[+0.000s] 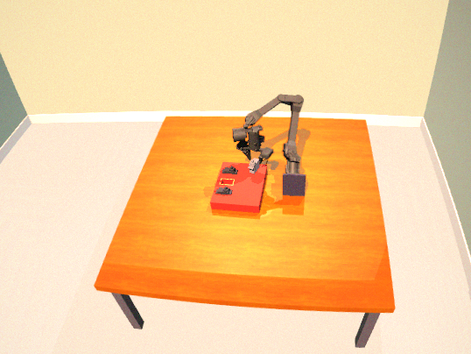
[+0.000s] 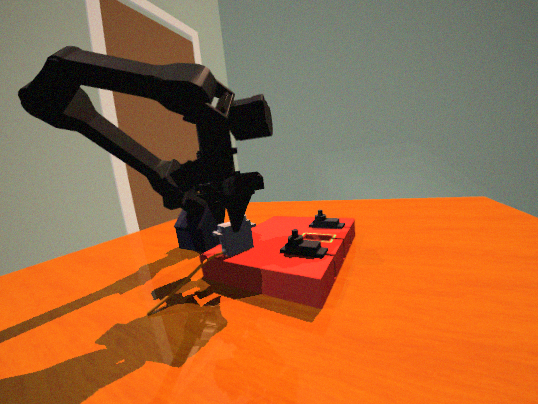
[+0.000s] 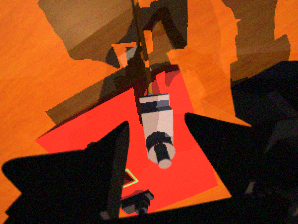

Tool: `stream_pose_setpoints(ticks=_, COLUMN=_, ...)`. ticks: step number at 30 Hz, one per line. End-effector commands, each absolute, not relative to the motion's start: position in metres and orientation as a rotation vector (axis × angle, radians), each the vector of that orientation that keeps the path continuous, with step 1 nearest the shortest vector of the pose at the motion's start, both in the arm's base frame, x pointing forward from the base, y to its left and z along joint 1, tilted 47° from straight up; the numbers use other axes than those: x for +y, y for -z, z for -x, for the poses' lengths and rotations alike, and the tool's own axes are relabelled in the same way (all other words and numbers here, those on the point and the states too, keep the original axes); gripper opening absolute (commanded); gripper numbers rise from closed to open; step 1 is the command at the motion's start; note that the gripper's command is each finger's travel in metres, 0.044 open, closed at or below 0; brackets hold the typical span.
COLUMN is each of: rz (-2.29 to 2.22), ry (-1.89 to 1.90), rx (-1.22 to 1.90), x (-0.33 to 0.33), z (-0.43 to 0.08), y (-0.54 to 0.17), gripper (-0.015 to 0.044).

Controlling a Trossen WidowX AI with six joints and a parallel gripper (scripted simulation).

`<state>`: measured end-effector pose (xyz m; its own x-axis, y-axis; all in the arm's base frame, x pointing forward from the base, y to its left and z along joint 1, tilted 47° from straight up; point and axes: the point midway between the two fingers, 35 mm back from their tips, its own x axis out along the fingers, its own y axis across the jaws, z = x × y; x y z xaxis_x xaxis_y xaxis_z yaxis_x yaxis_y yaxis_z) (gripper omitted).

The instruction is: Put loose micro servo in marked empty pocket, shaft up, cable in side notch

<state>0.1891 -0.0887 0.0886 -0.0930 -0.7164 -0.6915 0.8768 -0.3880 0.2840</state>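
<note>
The loose micro servo (image 1: 253, 166) (image 2: 237, 240) (image 3: 159, 125) is light grey and stands upright on the red deck (image 1: 245, 197) (image 2: 272, 265) (image 3: 195, 170), near its back right corner in the top view, output shaft up. Its thin cable hangs over the deck's edge to the table. My gripper (image 1: 255, 160) (image 2: 229, 226) (image 3: 156, 120) is open and low over the servo, one finger on each side. The wrist view shows a gap on both sides. The marked pocket (image 1: 227, 179) (image 2: 320, 241) (image 3: 134, 176) is empty, outlined in yellow; my left finger partly hides it in the wrist view.
Two black servos sit in the deck on either side of the pocket: one (image 1: 230, 170) (image 2: 305, 247) nearer the loose servo, the other (image 1: 224, 191) (image 2: 327, 222) (image 3: 137, 202) beyond the pocket. The arm's dark base (image 1: 293, 184) stands right of the deck in the top view.
</note>
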Motion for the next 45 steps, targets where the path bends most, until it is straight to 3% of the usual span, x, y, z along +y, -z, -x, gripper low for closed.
stream_pose_setpoints(ticks=1, rz=-0.936, ry=1.738, rx=0.239, x=-0.090, z=-0.189, y=-0.089, gripper=0.0204)
stream_pose_setpoints(ticks=4, rz=-0.936, ry=1.738, rx=0.239, x=-0.090, z=-0.189, y=-0.089, gripper=0.0125)
stream_pose_setpoints(ticks=9, rz=-0.936, ry=1.738, rx=0.239, x=-0.090, z=-0.189, y=-0.089, gripper=0.0092)
stream_pose_setpoints(ticks=13, rz=-0.937, ry=1.737, rx=0.241, x=-0.084, z=-0.190, y=-0.094, gripper=0.0000)
stream_pose_setpoints(ticks=24, rz=-0.936, ry=1.738, rx=0.241, x=-0.070, z=-0.188, y=-0.112, gripper=0.0000)
stream_pose_setpoints(ticks=35, rz=-0.938, ry=1.737, rx=0.239, x=-0.074, z=-0.227, y=-0.110, gripper=0.0000)
stream_pose_setpoints(ticks=45, rz=-0.939, ry=1.737, rx=0.240, x=-0.054, z=-0.233, y=-0.089, gripper=0.0000)
